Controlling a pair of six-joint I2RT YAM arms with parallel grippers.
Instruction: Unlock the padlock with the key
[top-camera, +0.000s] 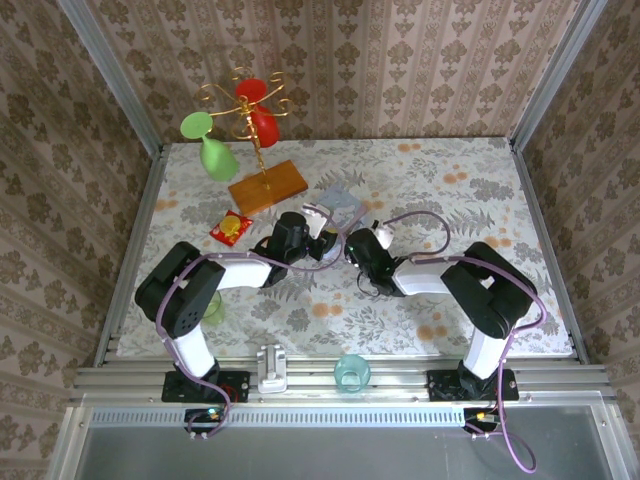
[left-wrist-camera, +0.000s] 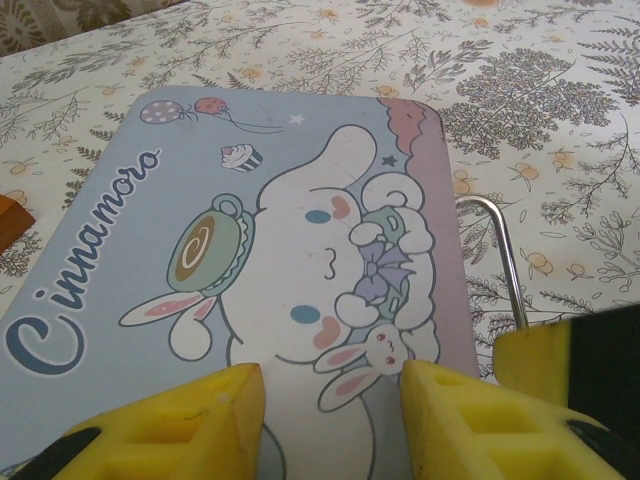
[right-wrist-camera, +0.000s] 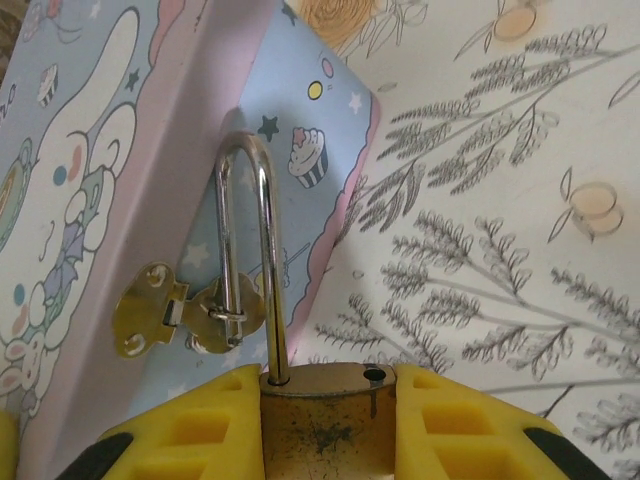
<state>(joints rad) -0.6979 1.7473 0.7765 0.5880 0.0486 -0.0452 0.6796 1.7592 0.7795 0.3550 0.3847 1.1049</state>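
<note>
Clamping padlock (right-wrist-camera: 320, 435) body in right gripper (right-wrist-camera: 330, 388) at table (top-camera: 505, 200) centre, shackle (right-wrist-camera: 262, 250) through hasp (right-wrist-camera: 165, 320) of tin (left-wrist-camera: 150, 300), arm folded low from near-right corner. Holding left gripper (left-wrist-camera: 332, 392) part open over tin lid, arm folded low.

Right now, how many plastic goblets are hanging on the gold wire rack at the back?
2. A green plastic goblet hangs on the left side of the gold wire rack; a red plastic goblet hangs by its central stem. No others seem hidden there.
</note>
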